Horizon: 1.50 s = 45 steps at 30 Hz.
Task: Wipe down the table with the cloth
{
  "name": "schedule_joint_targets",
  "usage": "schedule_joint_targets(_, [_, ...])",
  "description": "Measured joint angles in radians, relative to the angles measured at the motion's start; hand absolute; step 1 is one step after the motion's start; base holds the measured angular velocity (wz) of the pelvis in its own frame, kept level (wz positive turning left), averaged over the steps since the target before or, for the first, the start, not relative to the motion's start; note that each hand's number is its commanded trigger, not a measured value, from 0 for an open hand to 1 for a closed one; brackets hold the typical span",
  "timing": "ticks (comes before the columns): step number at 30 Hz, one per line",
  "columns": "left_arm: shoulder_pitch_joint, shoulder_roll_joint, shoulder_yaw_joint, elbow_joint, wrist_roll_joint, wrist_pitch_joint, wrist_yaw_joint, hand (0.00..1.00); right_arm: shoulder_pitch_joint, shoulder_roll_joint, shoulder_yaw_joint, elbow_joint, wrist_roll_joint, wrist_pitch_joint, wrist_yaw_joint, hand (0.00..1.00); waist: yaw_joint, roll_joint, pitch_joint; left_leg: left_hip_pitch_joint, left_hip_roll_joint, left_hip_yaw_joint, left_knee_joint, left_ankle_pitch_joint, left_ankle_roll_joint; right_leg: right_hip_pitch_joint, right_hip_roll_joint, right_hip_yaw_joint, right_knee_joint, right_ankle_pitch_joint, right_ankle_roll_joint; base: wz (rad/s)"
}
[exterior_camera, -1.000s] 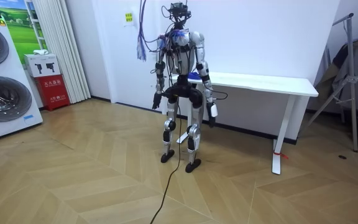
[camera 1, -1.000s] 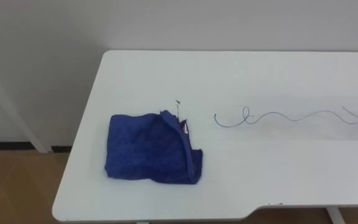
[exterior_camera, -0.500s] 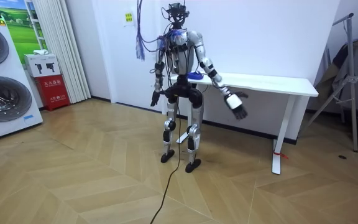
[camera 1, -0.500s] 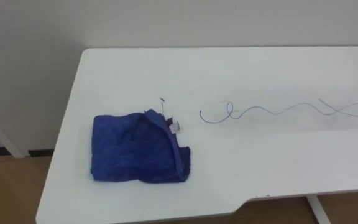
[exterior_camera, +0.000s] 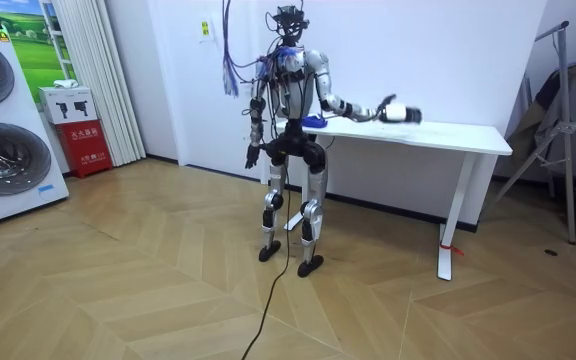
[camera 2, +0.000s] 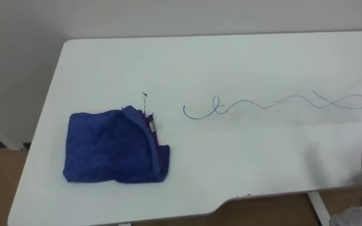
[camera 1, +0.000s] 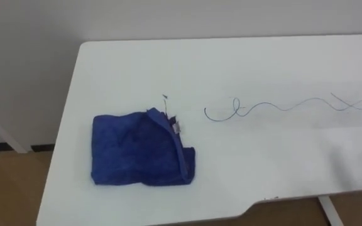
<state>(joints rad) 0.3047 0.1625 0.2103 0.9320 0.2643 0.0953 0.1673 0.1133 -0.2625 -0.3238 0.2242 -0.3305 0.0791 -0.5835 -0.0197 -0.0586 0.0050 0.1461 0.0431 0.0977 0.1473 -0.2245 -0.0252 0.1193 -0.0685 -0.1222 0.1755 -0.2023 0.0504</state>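
R robot hand (exterior_camera: 400, 114) has swung up from its side, now out over desk (camera 1: 263, 63), room view's right. L robot hand (exterior_camera: 251, 159) hangs low. Both are open. Blue cloth (camera 1: 142, 149) lies untouched at lower left, w/ pen squiggle (camera 1: 275, 107) centre-right; wiping not begun.

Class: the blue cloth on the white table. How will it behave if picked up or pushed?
The blue cloth lies rumpled with a folded-over edge, so it is probably floppy and would sag when lifted. It looks thin, likely light. Pushed across the smooth table, it may bunch up.
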Motion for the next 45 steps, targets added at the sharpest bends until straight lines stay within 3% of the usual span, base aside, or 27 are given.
schedule_joint_targets(2, [0.0,0.0,-0.027,0.013,-0.012,-0.014,0.0,0.0,-0.02,0.0,0.036,-0.078,-0.143,-0.045,-0.016,0.0,0.005,0.004,-0.0019,0.001,0.001,-0.001,0.004,0.0,0.0,0.006,0.0,-0.004,-0.002,0.0,0.0,0.08])
schedule_joint_targets(8, [0.003,-0.001,-0.078,0.034,-0.016,-0.012,0.0,0.0,-0.016,0.001,0.158,-0.223,-0.287,-0.067,0.021,0.0,0.051,0.005,-0.0027,-0.007,0.002,-0.004,0.004,0.0,0.0,-0.001,0.0,-0.011,0.004,0.002,0.0,0.03])
schedule_joint_targets(14, [0.001,0.001,-0.115,0.028,-0.015,-0.021,-0.018,0.0,-0.021,0.0,0.233,-0.308,-0.408,-0.106,0.085,0.0,0.059,0.022,-0.0058,-0.021,0.003,-0.017,0.01,0.0,0.0,-0.007,-0.001,-0.03,0.011,0.002,0.0,0.07])
schedule_joint_targets(21, [-0.011,0.001,-0.115,0.004,-0.015,-0.055,-0.023,0.0,-0.038,-0.007,0.301,-0.332,-0.465,-0.108,0.138,0.0,0.087,0.005,-0.0067,-0.021,0.003,-0.016,0.011,0.0,0.0,-0.013,-0.001,-0.032,0.009,0.002,0.0,-0.02])
schedule_joint_targets(24, [-0.016,0.003,-0.119,0.007,-0.016,-0.06,-0.023,0.0,-0.038,-0.03,0.36,-0.387,-0.497,-0.112,0.163,0.0,0.104,0.003,-0.0039,-0.016,0.003,-0.016,0.01,0.0,0.0,-0.01,-0.001,-0.033,0.009,0.002,0.0,-0.02])
schedule_joint_targets(30, [-0.03,0.004,-0.12,0.011,-0.018,-0.071,-0.028,0.0,-0.05,-0.043,0.438,-0.407,-0.569,-0.149,0.197,0.0,0.118,0.0,-0.0016,-0.018,0.003,-0.024,0.006,0.0,0.0,-0.002,-0.001,-0.044,0.005,0.002,0.0,0.06])
schedule_joint_targets(34, [-0.039,0.016,-0.169,0.016,-0.023,-0.08,-0.031,0.0,-0.05,-0.046,0.53,-0.404,-0.588,-0.148,0.22,0.0,0.14,-0.008,-0.0014,-0.022,0.003,-0.02,0.005,0.0,0.0,-0.003,-0.001,-0.045,-0.003,0.002,0.0,-0.02])
schedule_joint_targets(40, [-0.06,0.017,-0.177,0.076,-0.017,-0.094,-0.025,0.0,-0.05,-0.048,0.619,-0.401,-0.629,-0.156,0.227,0.0,0.168,-0.025,-0.0068,-0.03,0.003,-0.028,0.006,0.0,0.0,-0.006,-0.001,-0.053,-0.007,0.002,0.0,0.04])
schedule_joint_targets(45, [-0.07,0.018,-0.195,0.08,-0.017,-0.093,-0.022,0.0,-0.05,-0.048,0.668,-0.384,-0.628,-0.157,0.238,0.0,0.185,-0.028,0.0018,-0.03,0.002,-0.046,0.006,0.0,0.0,-0.002,-0.001,-0.062,-0.009,0.002,0.0,0.09])
